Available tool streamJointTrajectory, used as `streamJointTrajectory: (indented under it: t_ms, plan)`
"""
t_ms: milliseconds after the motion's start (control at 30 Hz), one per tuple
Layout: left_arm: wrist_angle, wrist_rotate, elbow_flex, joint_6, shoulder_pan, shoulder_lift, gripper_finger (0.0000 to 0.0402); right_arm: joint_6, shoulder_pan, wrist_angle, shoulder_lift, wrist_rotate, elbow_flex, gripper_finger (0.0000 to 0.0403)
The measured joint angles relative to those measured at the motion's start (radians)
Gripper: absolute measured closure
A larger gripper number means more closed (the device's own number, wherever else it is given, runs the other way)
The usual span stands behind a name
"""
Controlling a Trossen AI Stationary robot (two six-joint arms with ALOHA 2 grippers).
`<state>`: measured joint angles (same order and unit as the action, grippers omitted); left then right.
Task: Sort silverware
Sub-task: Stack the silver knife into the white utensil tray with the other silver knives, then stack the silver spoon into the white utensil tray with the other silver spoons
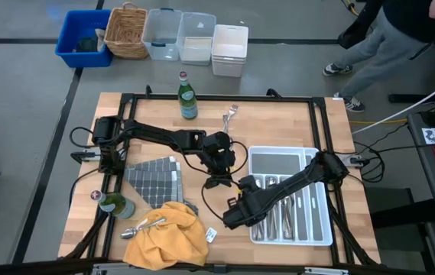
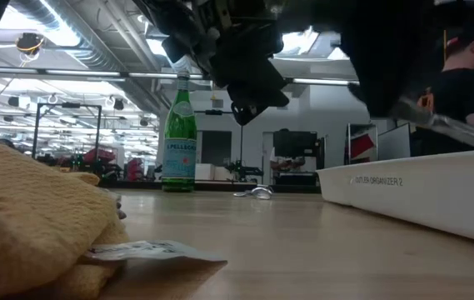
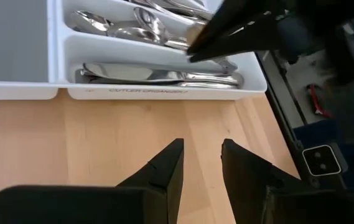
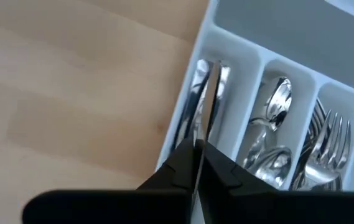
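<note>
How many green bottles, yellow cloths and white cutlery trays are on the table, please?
Green bottles: 2
Yellow cloth: 1
White cutlery tray: 1
Total: 4

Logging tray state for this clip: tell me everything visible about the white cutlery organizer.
The white plastic organizer lies flat on the wooden table's right side. One wide cross compartment, grey-floored and seemingly empty, sits at its far end; long slots below hold knives, spoons and forks, one kind each. Its wall reads "CUTLERY ORGANIZER". The right hand, shut on a knife, hangs over the knife slot at its left edge; the left hand hovers beside it, open.
</note>
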<state>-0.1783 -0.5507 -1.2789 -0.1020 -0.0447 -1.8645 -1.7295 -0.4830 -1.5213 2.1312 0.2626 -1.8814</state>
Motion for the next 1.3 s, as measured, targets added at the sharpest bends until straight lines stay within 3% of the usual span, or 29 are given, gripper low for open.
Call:
streamJointTrajectory:
  t_ms: [400, 733, 1033, 1300]
  plan:
    - [-0.032, 0.001, 0.0, 0.028, 0.001, 0.0, 0.0306, -0.06, 0.001, 0.072, 0.002, -0.009, 0.15, 0.0384]
    - [-0.089, -0.001, 0.0, 0.025, -0.017, 0.0, 0.0306, -0.039, 0.014, 0.074, 0.003, -0.012, 0.158, 0.03]
    - [-0.268, -0.002, 0.001, 0.07, -0.047, 0.096, 0.0306, 0.166, 0.049, 0.019, -0.019, -0.015, 0.103, 0.0292]
    - [-0.428, 0.07, 0.001, 0.075, -0.078, 0.259, 0.0306, 0.405, 0.148, -0.006, -0.102, 0.082, 0.054, 0.0296]
